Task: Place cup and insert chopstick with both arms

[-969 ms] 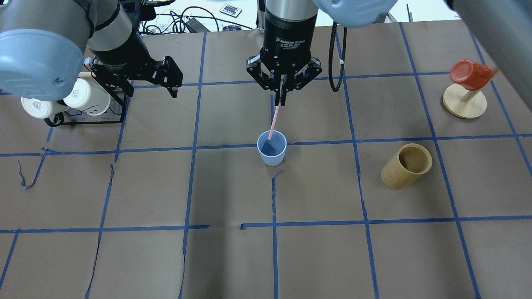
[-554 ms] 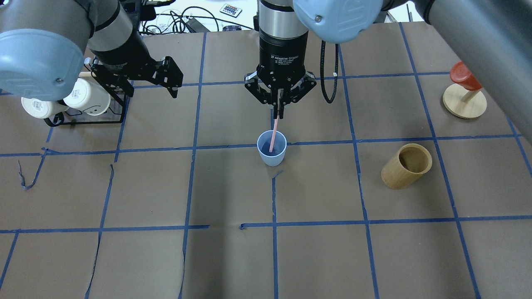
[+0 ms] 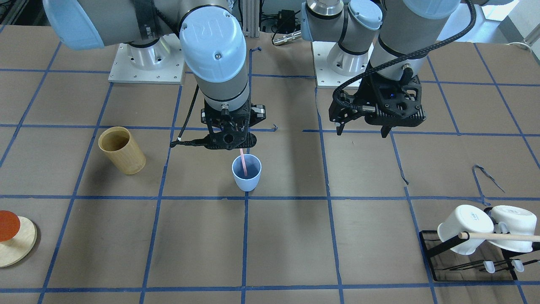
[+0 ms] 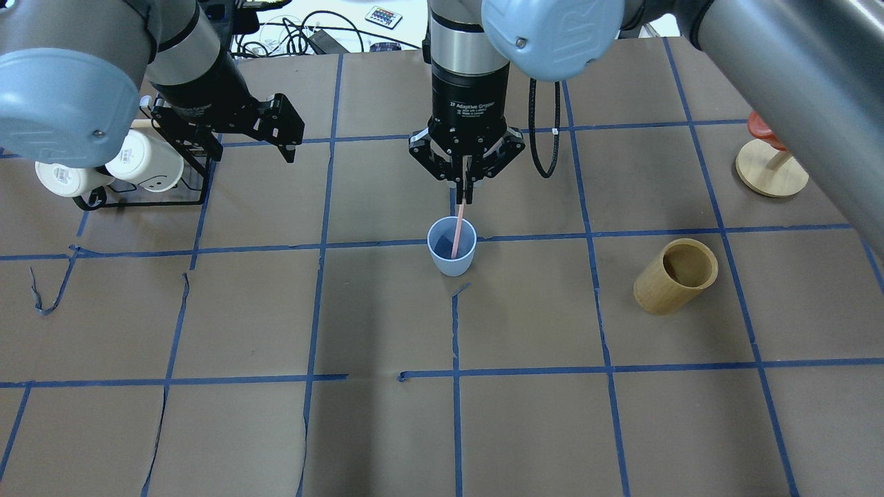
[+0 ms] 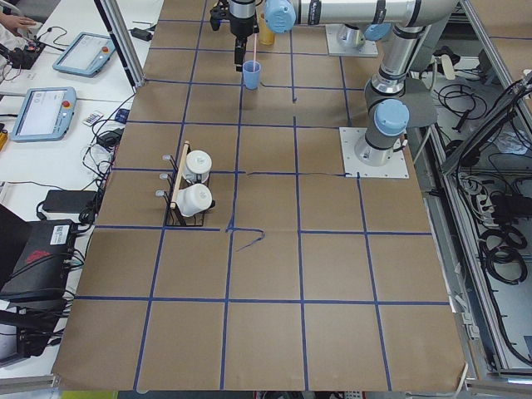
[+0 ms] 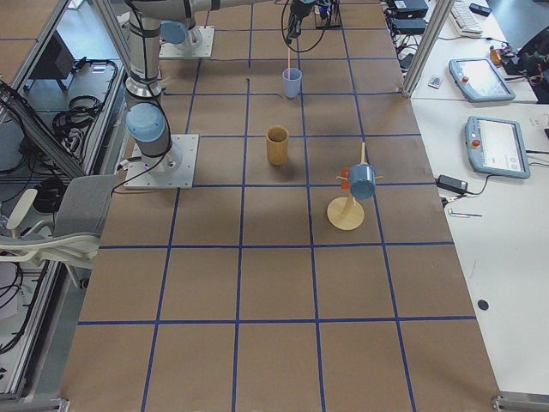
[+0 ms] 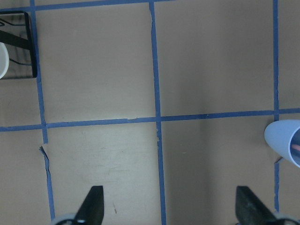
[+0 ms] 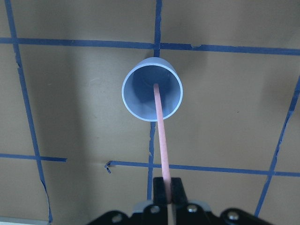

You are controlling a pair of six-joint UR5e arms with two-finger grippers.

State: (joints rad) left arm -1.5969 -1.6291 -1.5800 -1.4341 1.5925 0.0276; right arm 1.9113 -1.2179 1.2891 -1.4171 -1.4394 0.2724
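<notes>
The light-blue cup (image 4: 452,266) stands upright on the brown table near the centre. It also shows in the front view (image 3: 247,182) and the right wrist view (image 8: 138,91). My right gripper (image 4: 466,195) hangs straight above it, shut on the top of the pink chopstick (image 4: 458,231). The chopstick (image 8: 161,126) slants down with its lower end inside the cup. My left gripper (image 4: 286,131) is open and empty, hovering well to the cup's left, near the mug rack. In the left wrist view the cup's edge (image 7: 283,140) shows at the right border.
A tan bamboo cylinder (image 4: 675,276) stands to the cup's right. A black rack with two white mugs (image 4: 117,169) sits at the far left. A round wooden stand with a red cup (image 4: 771,166) is at the far right, partly hidden by my right arm.
My right gripper has come down with the chopstick, and the stick's lower end has gone from the cup's rim down into the cup. The left arm has not moved.
</notes>
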